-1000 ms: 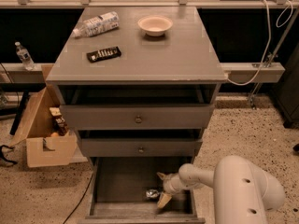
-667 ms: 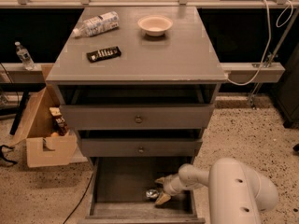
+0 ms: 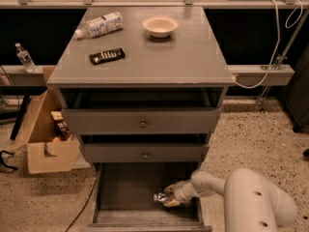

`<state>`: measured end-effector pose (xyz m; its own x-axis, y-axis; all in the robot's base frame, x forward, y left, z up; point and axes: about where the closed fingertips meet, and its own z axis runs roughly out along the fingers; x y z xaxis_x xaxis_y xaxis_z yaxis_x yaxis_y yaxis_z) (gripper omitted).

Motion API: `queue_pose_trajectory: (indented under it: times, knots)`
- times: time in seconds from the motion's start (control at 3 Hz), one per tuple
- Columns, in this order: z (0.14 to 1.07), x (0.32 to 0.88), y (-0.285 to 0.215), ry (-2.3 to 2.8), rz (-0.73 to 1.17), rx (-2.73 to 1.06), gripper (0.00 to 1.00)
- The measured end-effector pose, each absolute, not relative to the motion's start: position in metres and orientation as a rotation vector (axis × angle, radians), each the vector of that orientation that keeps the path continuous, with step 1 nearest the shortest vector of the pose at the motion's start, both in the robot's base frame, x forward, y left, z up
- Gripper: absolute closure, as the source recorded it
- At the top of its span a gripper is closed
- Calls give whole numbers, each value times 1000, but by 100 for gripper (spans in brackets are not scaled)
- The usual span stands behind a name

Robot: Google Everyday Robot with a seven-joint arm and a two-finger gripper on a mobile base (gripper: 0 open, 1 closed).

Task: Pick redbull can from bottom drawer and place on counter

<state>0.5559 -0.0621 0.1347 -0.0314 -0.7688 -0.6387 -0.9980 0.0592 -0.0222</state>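
Note:
The redbull can (image 3: 159,197), small and shiny silver, lies on the floor of the open bottom drawer (image 3: 125,190), right of its middle. My gripper (image 3: 169,197) reaches down into that drawer from the right on the white arm (image 3: 251,202). Its tan fingers (image 3: 172,203) are closing around the can's right end, and the can still rests low on the drawer floor. The counter (image 3: 164,57) is the grey top of the cabinet, above the two shallower drawers.
On the counter lie a clear plastic bottle (image 3: 99,25) at the back left, a black candy bar (image 3: 107,56) and a cream bowl (image 3: 160,25). The top drawer (image 3: 143,122) and middle drawer (image 3: 145,153) stand slightly open. A cardboard box (image 3: 46,139) stands on the floor at left.
My gripper has barely moved, and its fingers have drawn closer together around the can. The arm's white body still fills about as much of the lower right.

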Motion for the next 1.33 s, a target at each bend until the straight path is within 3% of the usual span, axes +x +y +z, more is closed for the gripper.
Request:
queue_pose_trajectory:
  times: [0.33,1.0,1.33]
  knots:
    - [199,554,-87,1734,599,-1727,97]
    - [374,555,-157,1542,632,-1773,100]
    - [374,551,-150,1540,646,-1780,100]
